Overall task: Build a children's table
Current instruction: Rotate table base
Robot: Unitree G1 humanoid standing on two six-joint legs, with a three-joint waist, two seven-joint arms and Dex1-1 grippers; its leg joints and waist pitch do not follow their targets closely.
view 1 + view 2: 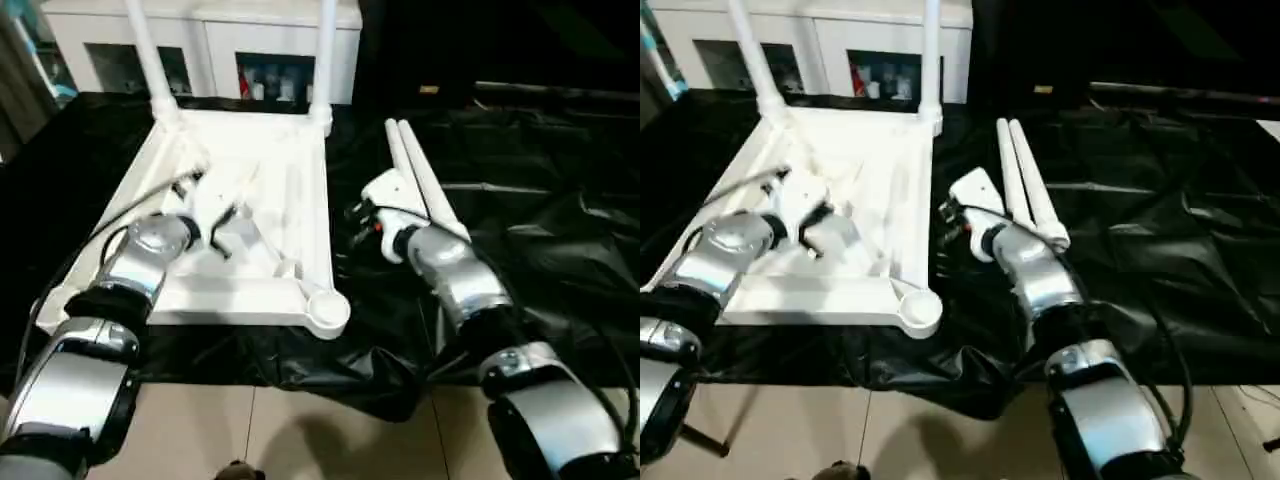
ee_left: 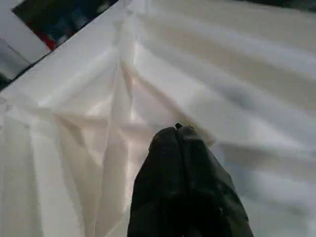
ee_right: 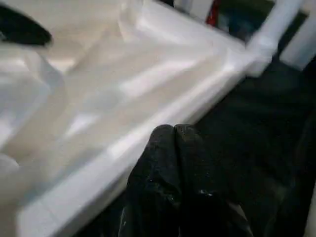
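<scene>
At centre-left of the head views, on the black-draped work table (image 1: 560,230): the children's table (image 1: 300,215), upside down, ribbed underside up. Two legs already upright in the far corner sockets, one at upper left (image 1: 145,50), one at upper centre (image 1: 327,55). Near corner socket (image 1: 327,310) open and empty, low and centre. Other near corner hidden behind the left forearm, so cannot tell its state.

Just right of the tabletop's right rim: two loose legs (image 1: 420,180), side by side and touching, flat on the black cloth. Long axes from upper centre down toward the right of the frame, roughly along that rim, thick ends nearest the camera.

Left gripper (image 2: 178,129) over the ribbed underside, inside the rim, fingers pressed together on nothing. Right gripper (image 3: 173,129) over the black cloth just outside the right rim, fingers likewise pinched together and empty, pointing toward the tabletop and the far upright leg.

Probable next step: fetching a loose leg for the empty near socket. Right gripper the nearer by far, the legs lying just beside its wrist on the side away from the tabletop, behind the fingertips' line. So a turn away from the tabletop first, then jaws spread across the leg's width, crosswise to its long axis. Left gripper separated from them by about half the tabletop.
</scene>
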